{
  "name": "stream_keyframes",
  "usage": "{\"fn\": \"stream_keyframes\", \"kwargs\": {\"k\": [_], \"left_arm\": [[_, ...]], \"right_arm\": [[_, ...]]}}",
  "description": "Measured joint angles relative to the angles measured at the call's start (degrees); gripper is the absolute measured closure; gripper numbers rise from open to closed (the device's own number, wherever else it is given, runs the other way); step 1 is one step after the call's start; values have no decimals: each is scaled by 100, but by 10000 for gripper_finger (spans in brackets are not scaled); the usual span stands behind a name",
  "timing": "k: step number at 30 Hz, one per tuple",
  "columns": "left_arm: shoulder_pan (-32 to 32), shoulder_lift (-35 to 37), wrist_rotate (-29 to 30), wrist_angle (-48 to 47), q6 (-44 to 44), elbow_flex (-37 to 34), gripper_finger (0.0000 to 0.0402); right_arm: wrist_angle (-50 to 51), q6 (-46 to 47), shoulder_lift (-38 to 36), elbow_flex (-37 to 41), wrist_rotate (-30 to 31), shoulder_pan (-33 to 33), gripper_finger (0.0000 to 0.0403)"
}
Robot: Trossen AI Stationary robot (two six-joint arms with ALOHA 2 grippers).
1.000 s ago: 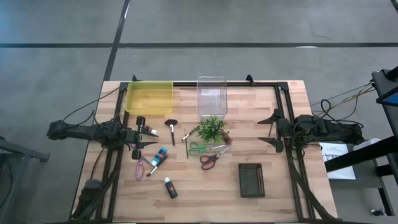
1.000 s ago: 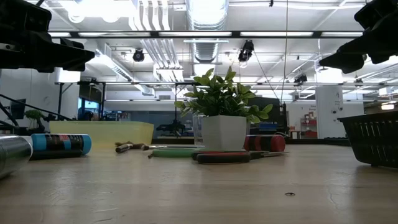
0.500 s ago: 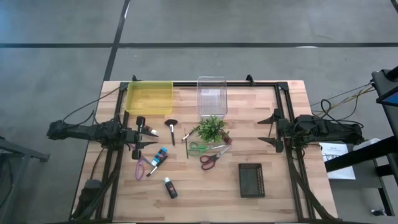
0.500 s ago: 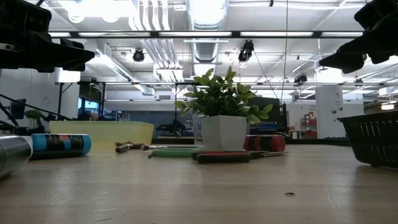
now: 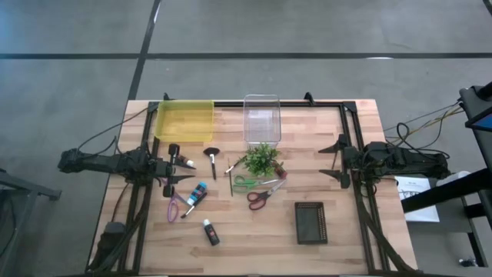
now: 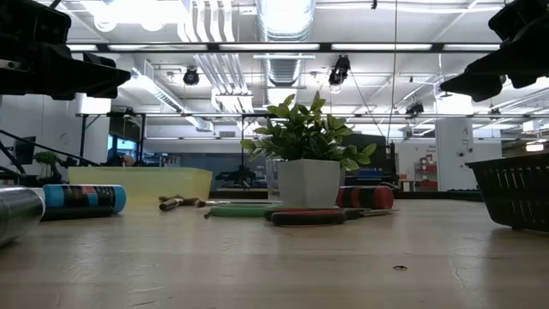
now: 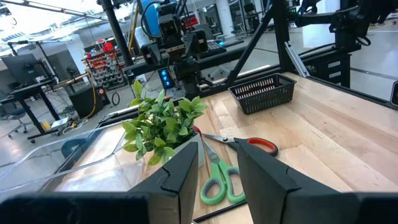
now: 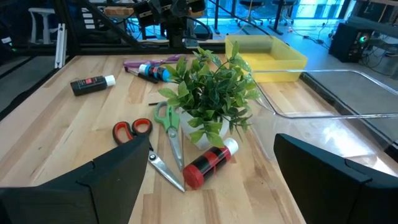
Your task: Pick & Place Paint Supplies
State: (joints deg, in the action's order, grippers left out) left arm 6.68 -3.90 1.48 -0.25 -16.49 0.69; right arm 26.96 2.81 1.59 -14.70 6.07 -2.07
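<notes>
While nothing shifts from a second ago, the left gripper [image 5: 178, 171] hovers part-open and empty beside the blue tube [image 5: 198, 192]; the right gripper [image 5: 334, 161] waits wide open, holding nothing.

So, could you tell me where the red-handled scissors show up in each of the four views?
High view: red-handled scissors lie mid-table, in front of the potted plant.
Low view: the red-and-black handles and thin blades show, lying before the plant's white pot.
Left wrist view: scissors lie beyond the green-handled scissors.
Right wrist view: scissors lie beside the plant.
Shared landmark: the potted plant.
</notes>
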Motion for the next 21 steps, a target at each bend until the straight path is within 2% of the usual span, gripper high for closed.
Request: {"fn": "stream_keyframes", "kwargs": {"k": [8, 11, 14, 17, 21], "left_arm": [[-1, 0, -23, -31, -87, 6, 283], [-17, 2, -108, -141, -1605, 58, 283], [-19, -22, -108, -153, -2796, 61, 283], [-19, -45, -107, -153, -3302, 61, 283], [-20, -44, -105, -153, -3259, 63, 283]], "right_arm": [[0, -128, 0, 0, 0, -2, 58], [-17, -1084, 0, 0, 1, -2, 58], [-116, -1524, 0, 0, 108, -2, 58], [-107, -1821, -6, 0, 186, 0, 58], [-126, -2004, 41, 1, 205, -2, 58]]}}
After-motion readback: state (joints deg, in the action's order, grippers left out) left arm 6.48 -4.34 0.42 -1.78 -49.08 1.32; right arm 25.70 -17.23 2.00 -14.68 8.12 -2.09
